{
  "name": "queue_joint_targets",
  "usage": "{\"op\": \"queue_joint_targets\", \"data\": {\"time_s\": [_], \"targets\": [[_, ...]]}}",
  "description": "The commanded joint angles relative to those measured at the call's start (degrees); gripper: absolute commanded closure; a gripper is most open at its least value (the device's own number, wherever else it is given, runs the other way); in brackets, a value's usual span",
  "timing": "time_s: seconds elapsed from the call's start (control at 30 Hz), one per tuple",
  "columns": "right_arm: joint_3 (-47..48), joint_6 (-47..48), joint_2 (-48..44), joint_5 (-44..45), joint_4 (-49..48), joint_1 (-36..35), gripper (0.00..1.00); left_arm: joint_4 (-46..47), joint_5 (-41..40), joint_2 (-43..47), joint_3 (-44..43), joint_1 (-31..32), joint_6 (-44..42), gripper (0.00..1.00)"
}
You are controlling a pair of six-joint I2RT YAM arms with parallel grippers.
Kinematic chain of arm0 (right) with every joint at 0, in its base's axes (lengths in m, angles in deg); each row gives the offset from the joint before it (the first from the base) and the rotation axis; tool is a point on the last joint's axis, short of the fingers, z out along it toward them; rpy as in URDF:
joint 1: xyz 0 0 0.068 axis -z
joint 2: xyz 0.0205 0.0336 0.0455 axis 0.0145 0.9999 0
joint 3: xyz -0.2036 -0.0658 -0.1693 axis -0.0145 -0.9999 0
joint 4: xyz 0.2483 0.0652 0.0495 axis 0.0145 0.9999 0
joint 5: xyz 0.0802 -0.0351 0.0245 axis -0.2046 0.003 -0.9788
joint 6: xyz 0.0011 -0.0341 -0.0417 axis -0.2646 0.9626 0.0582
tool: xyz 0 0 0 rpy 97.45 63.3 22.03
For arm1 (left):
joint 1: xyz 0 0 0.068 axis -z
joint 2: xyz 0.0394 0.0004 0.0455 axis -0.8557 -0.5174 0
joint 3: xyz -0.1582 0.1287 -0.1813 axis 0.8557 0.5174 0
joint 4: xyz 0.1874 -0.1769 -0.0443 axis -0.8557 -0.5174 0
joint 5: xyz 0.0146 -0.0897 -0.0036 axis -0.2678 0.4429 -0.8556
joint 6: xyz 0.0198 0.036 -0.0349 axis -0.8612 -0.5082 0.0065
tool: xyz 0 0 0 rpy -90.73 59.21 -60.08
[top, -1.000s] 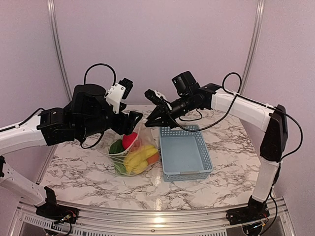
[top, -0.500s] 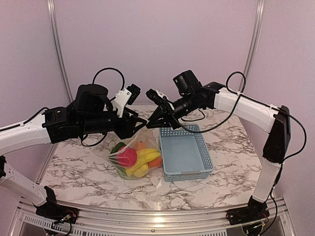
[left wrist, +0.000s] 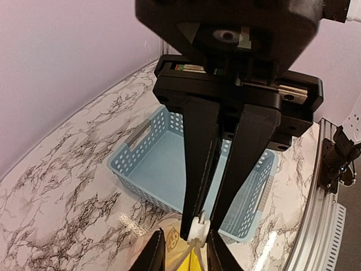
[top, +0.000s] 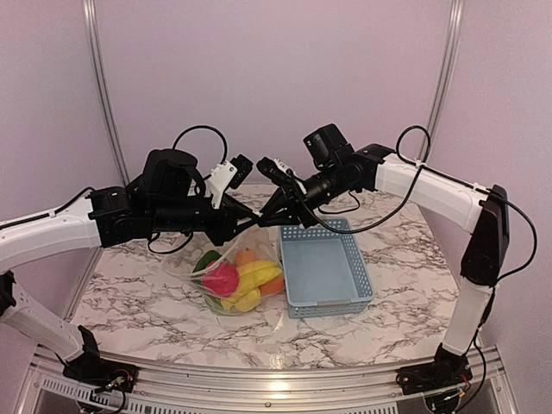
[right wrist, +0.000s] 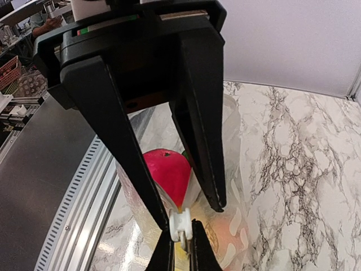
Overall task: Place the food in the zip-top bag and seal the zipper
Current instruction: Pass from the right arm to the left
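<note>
Two grippers, one zip-top bag [top: 245,242], one blue basket [top: 323,304].
The bag stands on the table [top: 155,312] beside the basket, mouth up, bottom down. Inside: one red apple [top: 222,278], one banana [top: 256,271], one green piece [top: 205,259], more food [top: 247,298] too jumbled to count. The right gripper [right wrist: 181,234] pinches its top; the left gripper's [left wrist: 184,243] fingers are apart around it.

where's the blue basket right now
In the top view the blue basket sits right of centre on the marble table, directly beside the zip-top bag on its right.

A light-blue slotted basket [top: 326,269] sits on a marble-patterned table [top: 138,310] before lilac walls [top: 276,78]
</note>
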Motion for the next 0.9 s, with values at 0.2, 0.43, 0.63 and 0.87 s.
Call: {"op": "queue_joint_targets", "data": {"time_s": [0.2,0.43,0.63,0.87], "targets": [[0.7,0.9,-0.5,-1.8,0.4,0.0,0.99,1.3,6.1,-1.9,-0.7,-1.4,-2.6,0.79],[1.9,0.7,0.9,-1.4,1.1,0.0,0.97,2.4,8.8,-2.4,-0.5,-2.0,-3.5,0.85],[3.4,0.3,2.1,-1.7,2.5,1.0,0.78,1.7,9.7,-2.6,-0.6,-2.5,-4.1,1.0],[2.4,0.1,2.1,-2.9,2.8,4.1,0.76,2.6,9.3,-1.3,0.5,-2.9,-3.8,1.0]]}}
